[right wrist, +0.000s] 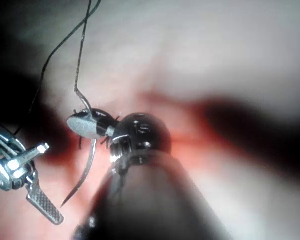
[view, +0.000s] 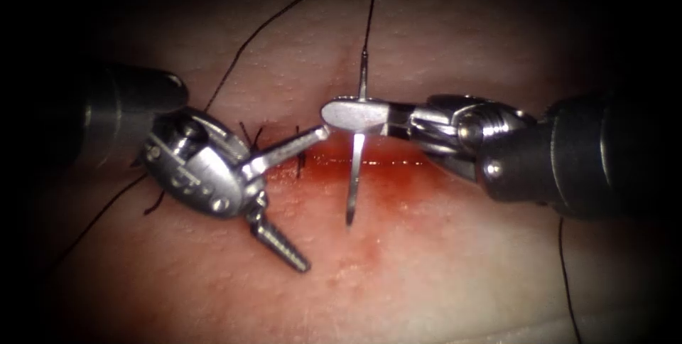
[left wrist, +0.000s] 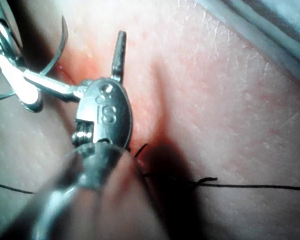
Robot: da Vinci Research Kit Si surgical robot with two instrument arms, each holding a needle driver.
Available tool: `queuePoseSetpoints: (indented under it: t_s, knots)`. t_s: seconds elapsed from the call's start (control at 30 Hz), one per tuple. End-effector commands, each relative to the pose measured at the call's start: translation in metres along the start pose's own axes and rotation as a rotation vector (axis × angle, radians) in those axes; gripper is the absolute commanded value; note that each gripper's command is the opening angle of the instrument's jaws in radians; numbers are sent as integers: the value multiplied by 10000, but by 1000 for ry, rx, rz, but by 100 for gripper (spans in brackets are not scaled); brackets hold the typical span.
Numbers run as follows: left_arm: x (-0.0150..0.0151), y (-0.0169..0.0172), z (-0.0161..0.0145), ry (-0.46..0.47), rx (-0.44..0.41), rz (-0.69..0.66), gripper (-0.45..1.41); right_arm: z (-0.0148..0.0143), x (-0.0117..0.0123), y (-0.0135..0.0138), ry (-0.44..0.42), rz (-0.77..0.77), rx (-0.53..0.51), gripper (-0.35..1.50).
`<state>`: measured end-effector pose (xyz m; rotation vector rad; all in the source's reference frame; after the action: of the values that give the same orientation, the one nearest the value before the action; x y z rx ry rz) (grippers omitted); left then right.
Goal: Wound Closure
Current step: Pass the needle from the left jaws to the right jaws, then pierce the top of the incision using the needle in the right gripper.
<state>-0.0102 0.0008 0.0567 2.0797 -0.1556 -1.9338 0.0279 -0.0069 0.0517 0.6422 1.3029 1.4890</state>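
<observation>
The right tool comes in from the right side and lies almost level above the cut. Its jaws are clenched on the needle, and the grip is in the upper part of the curve, nearer to the end where the thread is attached. The needle hangs down from the jaws across the cut, with its point free above the tissue on the near side; it is not inside the tissue. In the right wrist view the same tool holds the needle and the sharp tip is in the air.

The left tool comes in from the left and its jaws stand wide apart, grasping nothing. One jaw points to the right tool and nearly reaches it, the other points down toward the near side. In the left wrist view this tool is also spread wide.

The tissue is pale, and red fluid lies along the cut and spreads below it. On the left part of the cut, beside the left tool, there are dark stitches with short cut ends of thread. The thread runs up from the needle and out of the view, and another strand crosses the tissue behind the left tool.
</observation>
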Motion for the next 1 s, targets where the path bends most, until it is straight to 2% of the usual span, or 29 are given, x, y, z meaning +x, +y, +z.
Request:
queuePoseSetpoints:
  t_s: [0.03,0.07,0.13,0.23,0.27,0.33,0.37,0.5,0.53,0.6,0.63,0.73,1.0]
  knots:
    - [-6,0,4,-2,4,1,86,6,-5,7,2,-28,7,-35]
    - [-6,2,0,-44,0,-59,29,5,-1,13,11,-130,12,-35]
    - [-5,6,-1,-63,-4,-129,2,5,2,16,23,-171,16,-35]
    - [-7,12,0,-96,-27,-198,-5,5,5,21,39,-248,20,-35]
    - [-9,15,2,-120,-29,-256,8,6,7,23,39,-290,17,-35]
    - [-17,14,8,-217,31,-330,3,9,11,28,34,-392,9,-35]
    - [-21,13,10,-256,56,-335,10,11,13,30,36,-457,6,-35]
    - [-30,11,12,-323,99,-352,17,14,16,33,32,-488,-10,-35]
    - [-37,9,13,-376,133,-365,13,15,19,36,37,-530,-37,-35]
    - [-40,9,13,-399,147,-368,7,16,20,37,38,-560,-49,-35]
    - [-51,7,11,-458,185,-385,-30,18,23,42,35,-634,-70,-35]
    - [-59,10,7,-496,206,-391,-45,21,25,47,34,-720,-75,-35]
    - [-73,27,14,-573,182,-412,-45,32,23,55,41,-1005,-60,-35]
